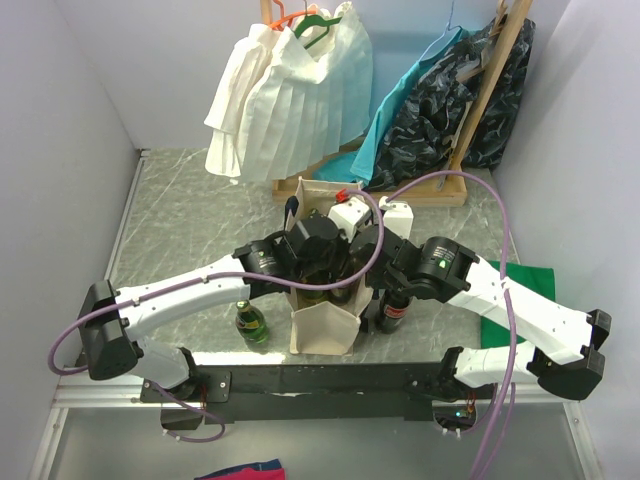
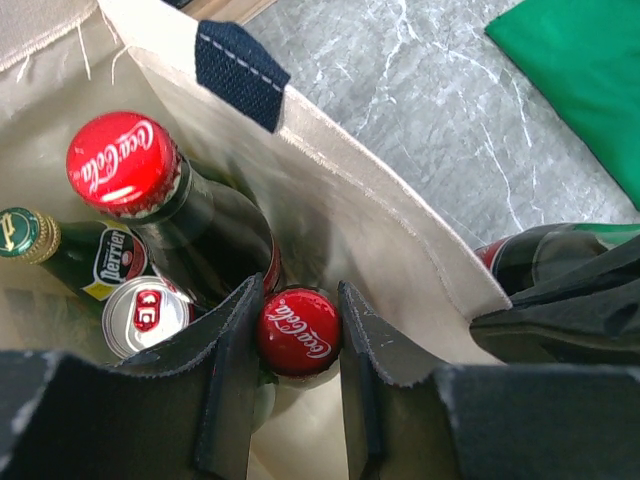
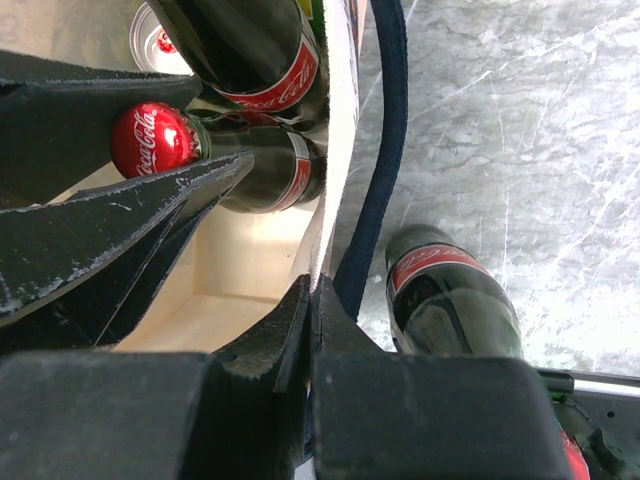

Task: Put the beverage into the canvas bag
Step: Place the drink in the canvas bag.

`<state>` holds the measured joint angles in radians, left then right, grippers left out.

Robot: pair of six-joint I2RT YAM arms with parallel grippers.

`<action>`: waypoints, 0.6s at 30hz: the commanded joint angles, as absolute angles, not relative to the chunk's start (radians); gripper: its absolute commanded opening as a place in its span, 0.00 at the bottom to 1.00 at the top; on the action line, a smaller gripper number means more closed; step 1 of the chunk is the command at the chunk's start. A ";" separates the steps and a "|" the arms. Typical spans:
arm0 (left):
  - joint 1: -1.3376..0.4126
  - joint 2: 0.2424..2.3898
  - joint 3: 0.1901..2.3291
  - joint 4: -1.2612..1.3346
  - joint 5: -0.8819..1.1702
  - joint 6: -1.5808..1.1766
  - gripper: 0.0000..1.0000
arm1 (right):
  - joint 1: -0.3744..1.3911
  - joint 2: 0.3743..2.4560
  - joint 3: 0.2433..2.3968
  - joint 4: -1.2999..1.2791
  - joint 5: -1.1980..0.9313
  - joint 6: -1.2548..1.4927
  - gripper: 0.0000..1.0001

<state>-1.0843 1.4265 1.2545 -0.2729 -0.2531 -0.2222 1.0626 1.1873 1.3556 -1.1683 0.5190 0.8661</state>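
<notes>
Left gripper (image 2: 299, 300): partly closed. Its two fingers (image 2: 232, 380) press on opposite sides of a red cap, gripping the held Coca-Cola bottle.
Held Coca-Cola bottle (image 2: 298, 333): inside the open mouth of the canvas bag, cap uppermost, close to the wall on the right arm's side. Its dark glass body with a red label shows in the right wrist view.
Canvas bag (image 1: 322, 330): cream, standing on the table between the two arms, mouth open upward, with a navy handle patch (image 2: 240, 70) sewn at the rim.
Bag contents: a taller second Coca-Cola bottle (image 2: 122, 163), a green Perrier bottle (image 2: 75, 250) and a silver can (image 2: 148, 315), all crowded beside the held bottle.
Right gripper (image 3: 310, 295): fully closed, pinching the bag's top rim just beside the navy strap (image 3: 385, 150).
Outside bottle (image 3: 450, 300): a dark Coca-Cola bottle on the table just beside the bag, on the right arm's side.
Green bottle (image 1: 251, 322): on the table just beside the bag, on the left arm's side.
Table (image 1: 180, 230): grey marbled surface.
Background: a white pleated garment (image 1: 290, 90) on a hanger; a green cloth (image 1: 520, 285) on the table, partly under the right arm.
</notes>
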 commanded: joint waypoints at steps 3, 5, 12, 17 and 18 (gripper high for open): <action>-1.086 1.335 1.252 -0.100 -0.293 -0.230 0.01 | 1.071 1.141 1.381 -1.167 0.554 0.865 0.00; -1.088 1.333 1.238 -0.091 -0.295 -0.230 0.01 | 1.071 1.140 1.381 -1.167 0.554 0.865 0.00; -1.088 1.344 1.209 -0.100 -0.302 -0.233 0.01 | 1.071 1.134 1.374 -1.155 0.549 0.868 0.00; -1.086 1.347 1.193 -0.095 -0.301 -0.242 0.01 | 1.069 1.131 1.370 -1.151 0.548 0.873 0.00; -1.088 1.347 1.190 -0.097 -0.302 -0.247 0.01 | 1.069 1.129 1.367 -1.150 0.546 0.873 0.00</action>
